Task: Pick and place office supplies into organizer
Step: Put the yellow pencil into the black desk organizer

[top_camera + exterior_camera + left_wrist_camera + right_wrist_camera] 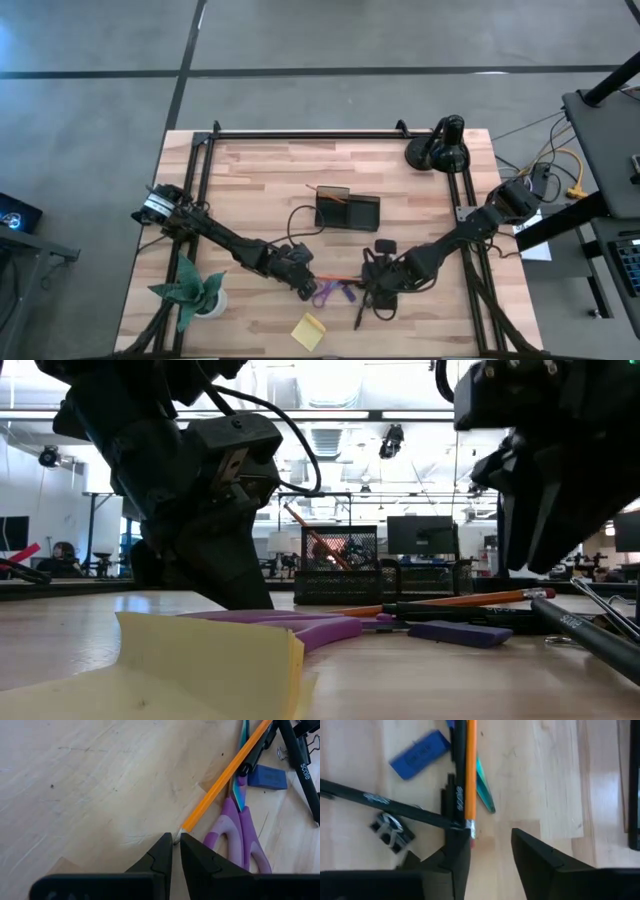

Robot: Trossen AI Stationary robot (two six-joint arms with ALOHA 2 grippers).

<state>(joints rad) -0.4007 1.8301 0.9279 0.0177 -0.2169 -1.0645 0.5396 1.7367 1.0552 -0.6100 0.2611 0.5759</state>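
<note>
One orange pencil [226, 775] lies on the tabletop [260, 180]: left gripper [175, 840] fingers pinch its tip. Right gripper [492, 845] fingers stand apart at the eraser end; best close squarely before lifting toward organizer [347, 210].

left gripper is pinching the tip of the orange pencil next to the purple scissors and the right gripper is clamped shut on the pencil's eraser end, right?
Not quite. The left gripper does pinch the orange pencil tip beside the purple scissors, but the right wrist view shows the right gripper open, with the eraser end at one finger, not clamped.
</note>
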